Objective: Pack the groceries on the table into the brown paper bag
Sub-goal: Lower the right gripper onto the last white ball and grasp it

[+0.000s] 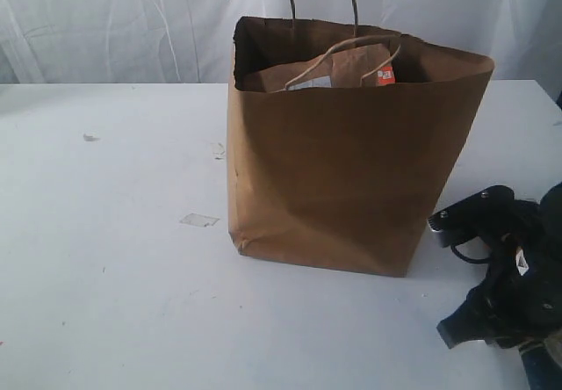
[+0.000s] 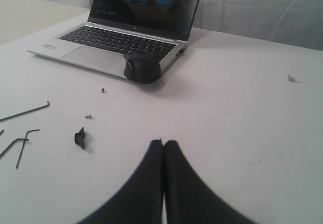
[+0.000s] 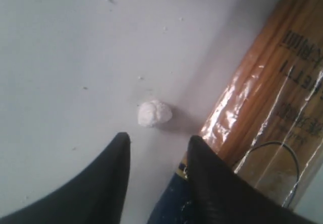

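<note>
Right gripper (image 3: 159, 137), jaws spread, is hovering at one edge of the spaghetti packet (image 3: 272, 98); left gripper (image 2: 163, 143), pressed together, is hanging over open table (image 2: 242, 108).

A robotics lab or workshop bench, by the look of it. A scuffed white tabletop (image 1: 105, 276) stands before a hung white cloth backdrop (image 1: 114, 21) and carries working clutter: an open laptop (image 2: 126, 37), a black mouse (image 2: 142, 67), loose hex keys (image 2: 22, 112) and small screws (image 2: 88, 116).
</note>
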